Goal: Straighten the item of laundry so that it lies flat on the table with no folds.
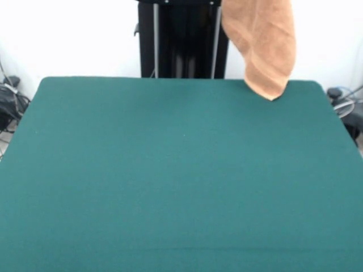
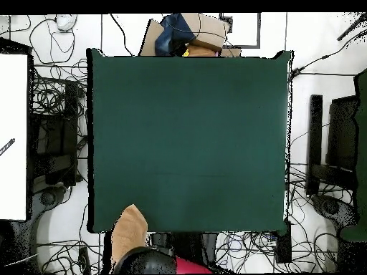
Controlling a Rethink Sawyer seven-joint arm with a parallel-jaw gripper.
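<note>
The light orange-tan towel (image 1: 262, 45) hangs in the air, bunched into a narrow drape. Its top runs out of the front view and its lowest tip hovers over the far right corner of the dark green table (image 1: 170, 170). In the overhead view the towel (image 2: 129, 228) shows at the table's (image 2: 186, 136) bottom left corner, half over the edge. The arm's black and red end (image 2: 147, 259) sits right beside it and covers the gripper. The towel is held up from there. No label shows.
The black pedestal (image 1: 182, 39) stands behind the table's far edge. Cardboard boxes and a blue item (image 2: 188, 32) lie beyond the opposite edge. Cables and dark equipment (image 2: 54, 129) surround the table. A white surface (image 2: 13, 136) stands at the overhead view's left.
</note>
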